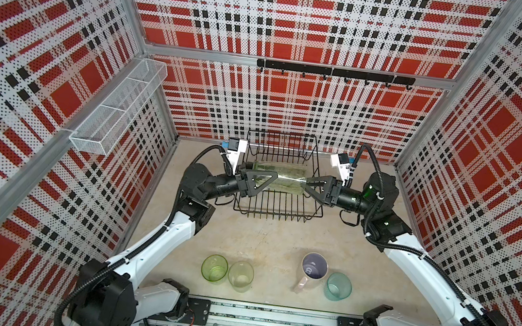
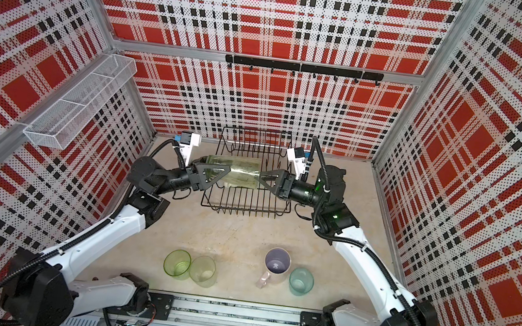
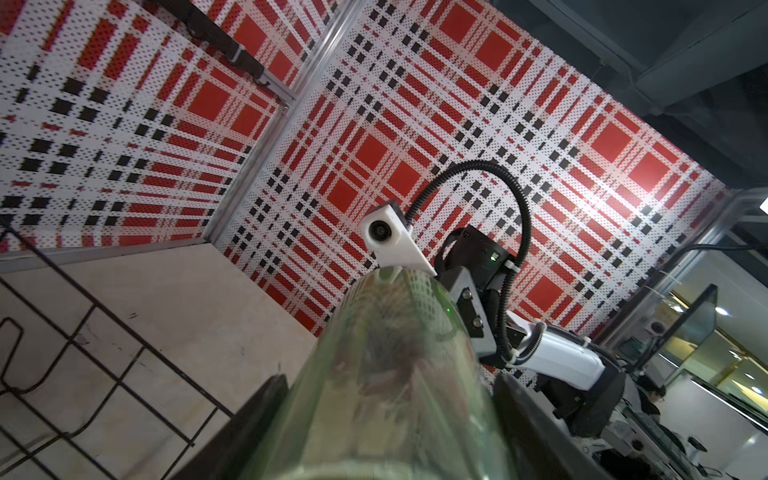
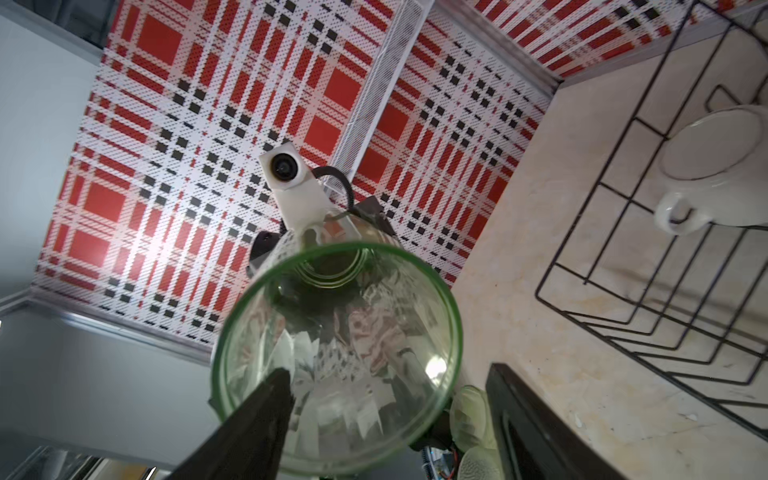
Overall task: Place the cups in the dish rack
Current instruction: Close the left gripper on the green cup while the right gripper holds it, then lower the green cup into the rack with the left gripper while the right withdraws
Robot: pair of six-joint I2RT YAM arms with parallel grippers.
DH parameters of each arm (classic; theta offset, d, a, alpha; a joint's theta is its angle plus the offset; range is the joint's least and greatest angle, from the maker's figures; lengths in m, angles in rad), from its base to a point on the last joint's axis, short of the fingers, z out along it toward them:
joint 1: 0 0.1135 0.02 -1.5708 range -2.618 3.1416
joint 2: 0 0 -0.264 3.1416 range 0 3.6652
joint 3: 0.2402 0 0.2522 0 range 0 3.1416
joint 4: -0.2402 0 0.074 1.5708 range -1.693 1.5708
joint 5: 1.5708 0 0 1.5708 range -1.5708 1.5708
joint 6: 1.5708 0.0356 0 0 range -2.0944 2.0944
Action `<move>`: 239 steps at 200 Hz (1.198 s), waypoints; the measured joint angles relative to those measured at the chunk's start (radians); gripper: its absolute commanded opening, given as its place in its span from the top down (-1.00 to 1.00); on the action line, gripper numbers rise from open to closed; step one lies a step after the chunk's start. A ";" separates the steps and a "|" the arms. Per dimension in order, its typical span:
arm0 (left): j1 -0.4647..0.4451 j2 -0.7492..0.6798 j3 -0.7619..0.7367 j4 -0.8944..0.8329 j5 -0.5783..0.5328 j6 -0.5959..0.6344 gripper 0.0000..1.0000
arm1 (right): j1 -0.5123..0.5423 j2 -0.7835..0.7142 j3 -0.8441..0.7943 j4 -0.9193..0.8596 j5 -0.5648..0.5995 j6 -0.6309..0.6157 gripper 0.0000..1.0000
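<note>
- The black wire dish rack [image 1: 277, 211] stands at the far end of the table [image 1: 263, 239], between the two arms.
- The left gripper [image 1: 266, 182] clasps the base end of a green tumbler [image 1: 286, 181]. In the left wrist view its fingers [image 3: 249, 428] press the glass wall from either side.
- The right gripper [image 4: 388, 374] stands spread at the tumbler's rim, one finger lying across the mouth, the other outside and clear of the glass.
- The green tumbler hangs on its side above the rack, base toward the left arm and mouth toward the right.
- A white mug [image 4: 715, 166], base up, shows among the rack's wires in the right wrist view.
- Near the table's front edge stands a pink mug with lilac inside [image 1: 314, 268], just beside a teal tumbler [image 1: 338, 286].
- Well apart to their left, a second green tumbler [image 1: 214, 267] stands just beside a pale frosted tumbler [image 1: 240, 276].
</note>
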 measured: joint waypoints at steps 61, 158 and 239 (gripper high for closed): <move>-0.025 0.013 0.131 -0.466 -0.396 0.354 -0.30 | -0.004 -0.112 -0.125 -0.264 0.370 -0.253 -0.84; -0.222 0.391 0.510 -0.861 -0.882 0.575 -0.27 | 0.022 -0.323 -0.383 -0.352 0.816 -0.442 -1.00; -0.267 0.665 0.724 -1.023 -1.044 0.652 -0.29 | 0.068 -0.342 -0.520 -0.283 0.919 -0.428 -1.00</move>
